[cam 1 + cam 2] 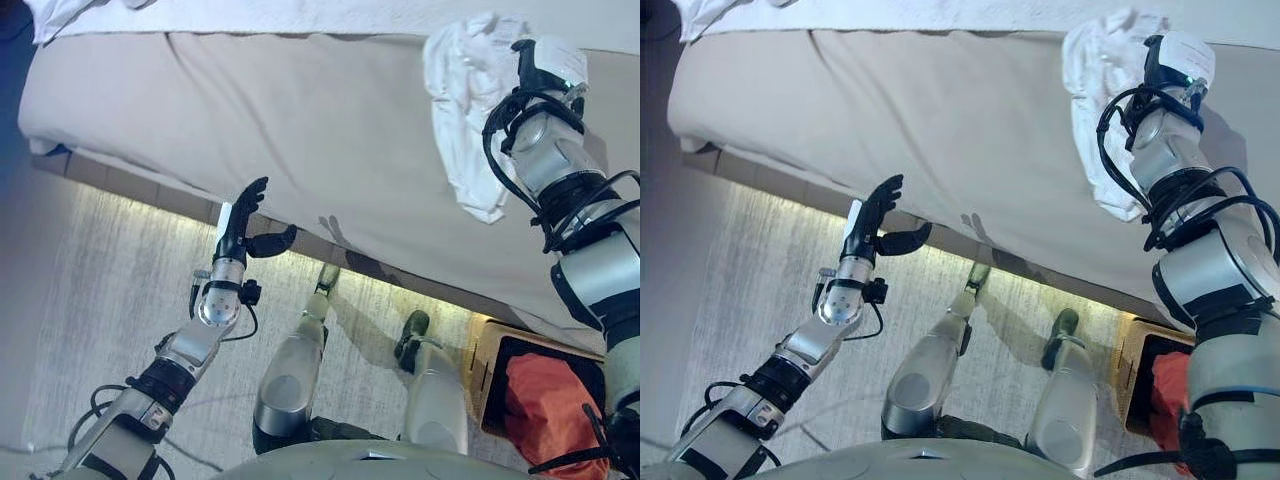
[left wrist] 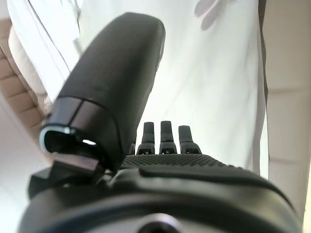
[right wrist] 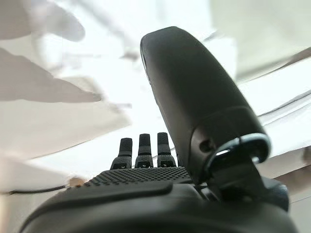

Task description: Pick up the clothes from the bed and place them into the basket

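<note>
White garment (image 1: 462,110) lies crumpled on the bed (image 1: 330,130), upper right of the left eye view, a tail of it drooping toward the mattress edge. Right hand (image 1: 543,62) sits just beside or on the bunched top of it; in the right wrist view the fingers (image 3: 141,148) stick out straight and the thumb is raised, nothing pinched. Contact with the cloth: can't tell.

Left hand (image 1: 243,225) hangs mid-left, off the bed edge, above the floor, fingers spread straight, thumb out, empty.

Basket (image 1: 500,375) at lower right, on the floor beside the bed, orange cloth (image 1: 545,410) already inside.

Handling, judged: thin cloth, light, limp, no stiffness, not fragile. It will sag and trail when lifted, so the drooping tail may drag over the edge. Best hold is probably the thick bunched mound at the top, where folds stack up. Flat single layer would slip.

Counts: one white garment by the right hand, one more white cloth (image 1: 70,12) at the upper left corner of the bed, mostly cut off. One orange item in the basket. One basket. One bed.
</note>
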You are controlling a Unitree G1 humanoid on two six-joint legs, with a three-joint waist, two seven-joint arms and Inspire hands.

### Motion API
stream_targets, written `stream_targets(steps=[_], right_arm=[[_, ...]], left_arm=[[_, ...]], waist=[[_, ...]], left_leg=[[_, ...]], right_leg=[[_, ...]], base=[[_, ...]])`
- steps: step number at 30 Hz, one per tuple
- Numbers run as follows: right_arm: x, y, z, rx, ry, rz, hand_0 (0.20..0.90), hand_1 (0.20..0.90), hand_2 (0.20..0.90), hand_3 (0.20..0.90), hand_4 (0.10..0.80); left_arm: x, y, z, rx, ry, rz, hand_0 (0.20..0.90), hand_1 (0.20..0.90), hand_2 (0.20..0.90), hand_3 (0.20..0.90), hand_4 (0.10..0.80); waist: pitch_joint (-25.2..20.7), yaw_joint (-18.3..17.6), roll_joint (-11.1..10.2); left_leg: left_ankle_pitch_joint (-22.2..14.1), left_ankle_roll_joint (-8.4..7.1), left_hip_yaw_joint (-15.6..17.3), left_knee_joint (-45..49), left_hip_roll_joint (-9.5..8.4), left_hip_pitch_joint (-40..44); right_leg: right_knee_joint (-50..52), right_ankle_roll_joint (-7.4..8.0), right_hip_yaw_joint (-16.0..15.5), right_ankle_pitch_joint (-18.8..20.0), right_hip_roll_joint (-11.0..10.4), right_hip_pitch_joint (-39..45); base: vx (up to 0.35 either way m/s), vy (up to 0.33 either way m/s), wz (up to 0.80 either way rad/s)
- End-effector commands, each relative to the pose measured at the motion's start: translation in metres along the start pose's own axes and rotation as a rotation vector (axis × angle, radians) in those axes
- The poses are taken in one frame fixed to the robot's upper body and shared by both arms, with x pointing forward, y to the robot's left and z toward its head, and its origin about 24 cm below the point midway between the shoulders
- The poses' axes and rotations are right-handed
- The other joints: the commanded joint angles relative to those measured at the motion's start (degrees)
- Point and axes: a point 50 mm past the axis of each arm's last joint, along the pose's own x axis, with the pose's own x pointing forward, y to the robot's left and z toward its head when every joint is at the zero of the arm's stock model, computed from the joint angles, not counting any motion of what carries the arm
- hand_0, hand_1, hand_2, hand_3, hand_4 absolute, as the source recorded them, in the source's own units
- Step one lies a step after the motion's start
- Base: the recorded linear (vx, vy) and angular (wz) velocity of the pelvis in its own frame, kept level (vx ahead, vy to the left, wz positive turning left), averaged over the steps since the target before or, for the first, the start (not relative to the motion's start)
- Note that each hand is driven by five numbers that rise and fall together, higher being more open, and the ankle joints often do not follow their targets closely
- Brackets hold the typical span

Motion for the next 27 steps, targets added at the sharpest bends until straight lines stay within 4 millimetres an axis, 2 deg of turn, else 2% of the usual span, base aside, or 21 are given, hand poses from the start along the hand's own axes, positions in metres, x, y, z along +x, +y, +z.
stream_targets(steps=[1, 3, 4, 8, 12, 17, 18, 21, 27], right_arm=[[0.011, -0.084, 0.033, -0.005, -0.070, -0.275, 0.900, 0.900, 0.900, 0.900, 0.800], [0.012, -0.091, 0.031, -0.016, -0.046, -0.294, 0.900, 0.900, 0.900, 0.900, 0.800], [0.012, -0.087, 0.028, -0.019, -0.038, -0.284, 0.900, 0.900, 0.900, 0.900, 0.800], [0.012, -0.082, 0.026, -0.056, -0.015, -0.259, 0.900, 0.900, 0.900, 0.900, 0.800], [0.013, -0.075, 0.016, -0.087, 0.043, -0.221, 0.900, 0.900, 0.900, 0.900, 0.800], [0.013, -0.069, -0.004, -0.139, 0.174, -0.179, 0.900, 0.900, 0.900, 0.900, 0.800], [0.013, -0.072, -0.013, -0.214, 0.226, -0.184, 0.900, 0.900, 0.900, 0.900, 0.800], [0.012, -0.080, -0.030, -0.317, 0.329, -0.181, 0.900, 0.900, 0.900, 0.900, 0.800], [0.009, -0.097, -0.050, -0.426, 0.458, -0.185, 0.900, 0.900, 0.900, 0.900, 0.800]], left_arm=[[0.002, 0.013, 0.048, -0.059, -0.283, 0.056, 0.900, 0.900, 0.900, 0.900, 0.800], [-0.003, 0.015, 0.051, -0.093, -0.307, 0.067, 0.900, 0.900, 0.900, 0.900, 0.800], [-0.006, 0.014, 0.050, -0.102, -0.308, 0.067, 0.900, 0.900, 0.900, 0.900, 0.800], [-0.011, 0.015, 0.057, -0.089, -0.349, 0.074, 0.900, 0.900, 0.900, 0.900, 0.800], [-0.011, 0.020, 0.063, -0.097, -0.376, 0.106, 0.900, 0.900, 0.900, 0.900, 0.800], [-0.015, 0.030, 0.063, -0.094, -0.382, 0.133, 0.900, 0.900, 0.900, 0.900, 0.800], [-0.016, 0.031, 0.063, -0.096, -0.380, 0.131, 0.900, 0.900, 0.900, 0.900, 0.800], [-0.022, 0.032, 0.062, -0.091, -0.388, 0.122, 0.900, 0.900, 0.900, 0.900, 0.800], [-0.028, 0.033, 0.062, -0.093, -0.396, 0.123, 0.900, 0.900, 0.900, 0.900, 0.800]], waist=[[0.3, 0.7, -0.7], [0.3, 1.5, 0.0], [0.3, 1.7, 0.0], [0.3, 2.6, 0.3], [0.3, 3.3, 0.5], [0.3, 4.2, 1.0], [0.3, 4.4, 1.2], [0.3, 4.7, 1.4], [0.3, 4.8, 1.9]], left_leg=[[-8.3, 1.31, 1.7, 6.8, 2.95, -1.7], [-9.5, 1.66, 1.1, 11.4, 1.78, -6.8], [-11.3, 1.79, 1.1, 13.0, 1.45, -7.1], [-14.0, 2.60, 0.3, 20.3, -0.36, -13.8], [-15.9, 3.41, -0.3, 25.4, -1.31, -18.9], [-19.0, 4.17, -0.2, 34.1, -2.76, -25.9], [-19.5, 4.36, -0.2, 36.0, -3.05, -27.6], [-19.9, 4.76, -0.1, 38.2, -2.93, -30.4], [-19.3, 4.96, 0.6, 38.0, -2.13, -31.7]], right_leg=[[-3.5, -1.15, -1.3, 7.7, -2.1, -3.8], [-0.4, -1.63, -0.8, 7.0, -2.3, -8.0], [1.3, -1.29, -0.2, 5.0, -2.4, -8.3], [6.0, -2.08, 0.6, 3.4, -2.3, -13.2], [10.1, -2.67, 0.9, 2.0, -2.7, -17.1], [16.8, -3.86, 1.0, -0.5, -2.9, -21.6], [18.2, -4.13, 1.0, -0.9, -2.9, -22.8], [19.8, -4.56, 1.2, -1.3, -2.5, -24.9], [19.8, -5.11, 1.2, -1.4, -2.1, -25.9]], base=[[-0.008, 0.042, 0.17], [-0.005, 0.024, 0.20], [0.022, -0.006, 0.19], [-0.008, 0.012, 0.12], [-0.033, 0.001, 0.09], [-0.025, -0.023, 0.09], [-0.022, -0.017, 0.07], [-0.038, -0.027, 0.05], [-0.036, -0.011, 0.02]])
